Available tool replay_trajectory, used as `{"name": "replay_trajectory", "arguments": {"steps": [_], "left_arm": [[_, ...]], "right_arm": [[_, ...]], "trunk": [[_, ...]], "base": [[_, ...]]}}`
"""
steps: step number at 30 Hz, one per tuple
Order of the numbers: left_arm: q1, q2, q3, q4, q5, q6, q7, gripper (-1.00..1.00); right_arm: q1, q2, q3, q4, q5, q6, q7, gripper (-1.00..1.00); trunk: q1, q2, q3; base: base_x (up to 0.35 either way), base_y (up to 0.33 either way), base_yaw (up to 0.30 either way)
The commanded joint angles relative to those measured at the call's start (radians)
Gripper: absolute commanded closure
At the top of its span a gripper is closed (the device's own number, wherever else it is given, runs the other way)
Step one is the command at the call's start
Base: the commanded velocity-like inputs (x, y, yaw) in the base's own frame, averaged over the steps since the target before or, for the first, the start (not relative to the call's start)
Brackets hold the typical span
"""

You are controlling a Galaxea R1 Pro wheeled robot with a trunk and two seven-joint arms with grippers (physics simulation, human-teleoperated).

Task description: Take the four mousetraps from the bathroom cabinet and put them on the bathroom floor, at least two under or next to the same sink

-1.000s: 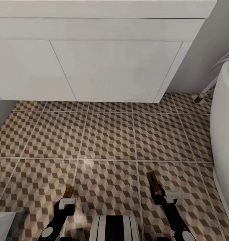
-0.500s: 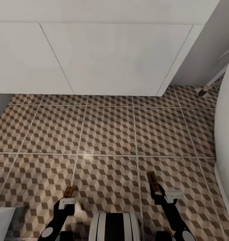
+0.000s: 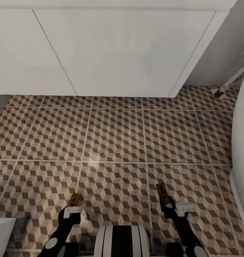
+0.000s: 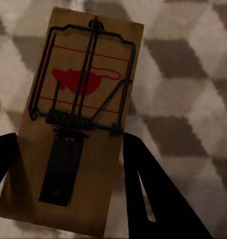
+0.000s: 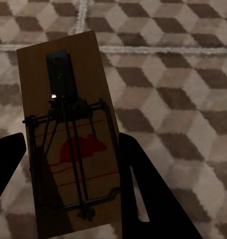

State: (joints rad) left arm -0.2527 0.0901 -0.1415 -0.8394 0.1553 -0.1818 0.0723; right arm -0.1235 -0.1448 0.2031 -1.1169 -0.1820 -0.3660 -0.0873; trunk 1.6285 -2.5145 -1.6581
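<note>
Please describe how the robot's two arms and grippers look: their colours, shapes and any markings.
Both arms are slim and black with rounded joints. A white bracket sits near the left gripper and near the right gripper. In the wrist views the fingers are flat, black and tapered, like wedges. A grey ring marks the left arm's joint. I see no cables.

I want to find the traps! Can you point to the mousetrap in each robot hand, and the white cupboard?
left mousetrap [image 4: 81, 124], left wrist view, on its wooden board by the spring.
right mousetrap [image 5: 68, 134], right wrist view, mid-board.
white vanity unit [image 3: 125, 50], head view, on its front panel.
</note>
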Motion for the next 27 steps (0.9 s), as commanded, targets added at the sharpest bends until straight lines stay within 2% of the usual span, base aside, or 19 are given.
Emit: {"name": "replay_trajectory", "arguments": {"steps": [1, 8, 15, 18, 22, 27], "left_arm": [[0.0, 0.001, -0.008, -0.023, 0.007, -0.003, 0.009, 1.0], [0.001, -0.022, -0.006, -0.102, 0.006, 0.002, 0.009, 1.0], [0.0, -0.033, -0.003, -0.218, 0.006, 0.134, 0.004, 1.0], [0.0, -0.034, -0.007, -0.228, 0.006, 0.143, 0.003, 1.0], [0.0, -0.033, -0.037, -0.234, 0.006, 0.146, 0.005, 1.0], [0.001, -0.025, -0.051, -0.248, 0.003, 0.146, 0.007, 1.0]], "right_arm": [[0.0, -0.001, 0.005, 0.0, -0.006, -0.004, -0.006, 1.0], [0.0, 0.0, 0.003, 0.0, -0.007, -0.005, -0.005, 1.0], [-0.001, 0.005, 0.004, -0.005, -0.003, -0.005, -0.005, 1.0], [-0.001, 0.005, 0.004, -0.007, 0.012, -0.006, -0.005, 1.0], [-0.001, 0.006, 0.004, -0.007, 0.031, -0.009, -0.005, 1.0], [-0.001, 0.007, 0.006, -0.008, 0.037, -0.044, -0.005, 1.0]], "trunk": [[0.0, 0.0, 0.0], [0.0, 0.0, 0.0], [0.0, 0.0, 0.0], [0.0, 0.0, 0.0], [0.0, 0.0, 0.0], [0.0, 0.0, 0.0]], "base": [[0.0, 0.0, 0.0], [0.0, 0.0, 0.0], [0.0, 0.0, 0.0], [0.0, 0.0, 0.0], [0.0, 0.0, 0.0], [0.0, 0.0, 0.0]]}}
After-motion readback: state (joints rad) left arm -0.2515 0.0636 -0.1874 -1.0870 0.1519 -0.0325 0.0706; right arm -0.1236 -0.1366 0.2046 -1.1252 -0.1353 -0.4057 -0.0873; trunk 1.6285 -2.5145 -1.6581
